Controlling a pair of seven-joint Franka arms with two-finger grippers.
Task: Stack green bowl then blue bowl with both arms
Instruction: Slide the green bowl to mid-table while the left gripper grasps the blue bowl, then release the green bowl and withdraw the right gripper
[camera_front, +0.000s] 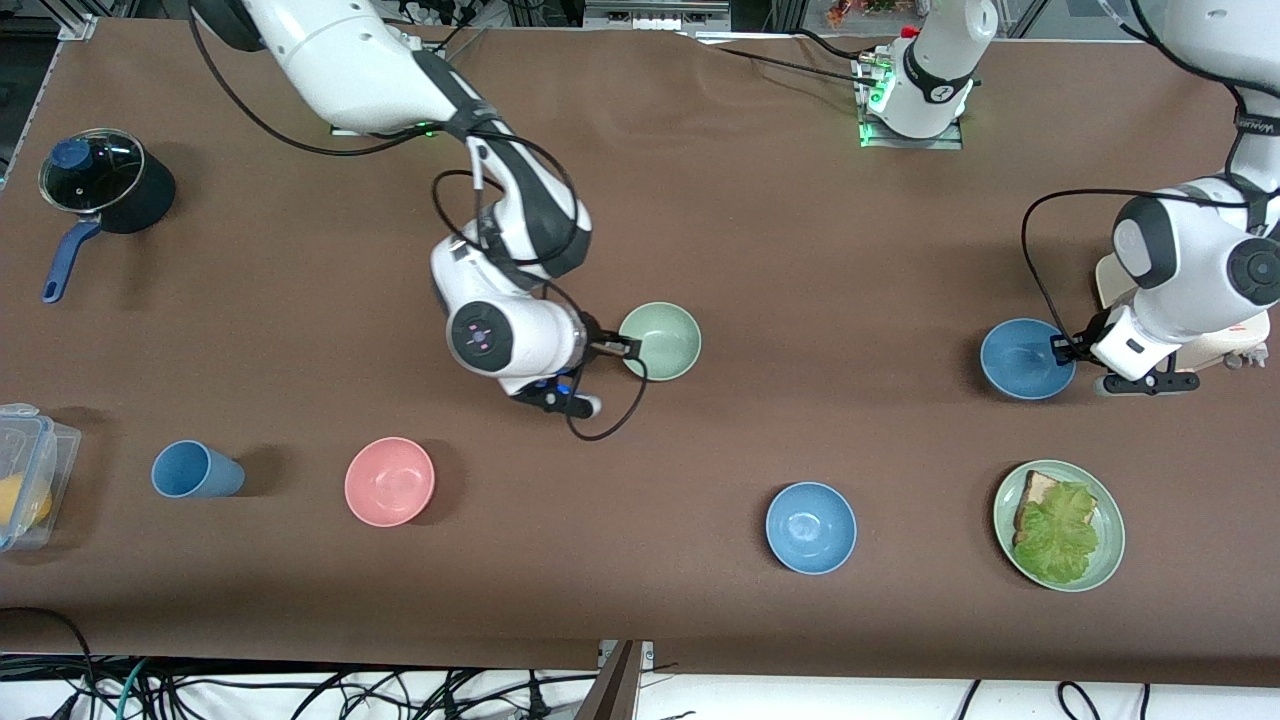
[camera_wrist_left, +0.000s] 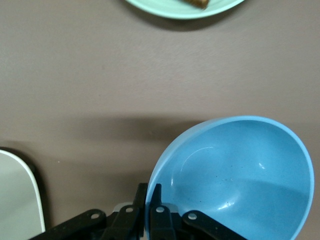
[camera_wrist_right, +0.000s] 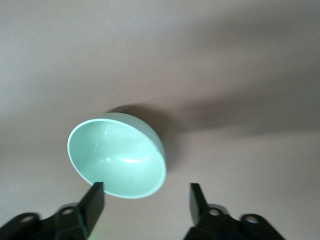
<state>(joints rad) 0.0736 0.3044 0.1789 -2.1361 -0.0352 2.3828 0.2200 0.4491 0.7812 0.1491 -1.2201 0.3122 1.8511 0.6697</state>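
Showing what the front view hides, the left wrist view has the left gripper (camera_wrist_left: 148, 210) pinching the blue bowl's (camera_wrist_left: 235, 175) rim, fingers closed tight on it. At centre-right of the front view that blue bowl (camera_front: 1025, 358) is tilting. The right gripper (camera_wrist_right: 147, 197) is standing wide open, empty, just beside the green bowl (camera_wrist_right: 117, 155), mid-frame in the front view (camera_front: 662, 340).

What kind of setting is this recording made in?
Probably a robotics lab set up as a mock kitchen: two arms bolted at a brown-covered table, loose cables along its edge, and scattered tableware such as a lidded pot and a pink bowl.
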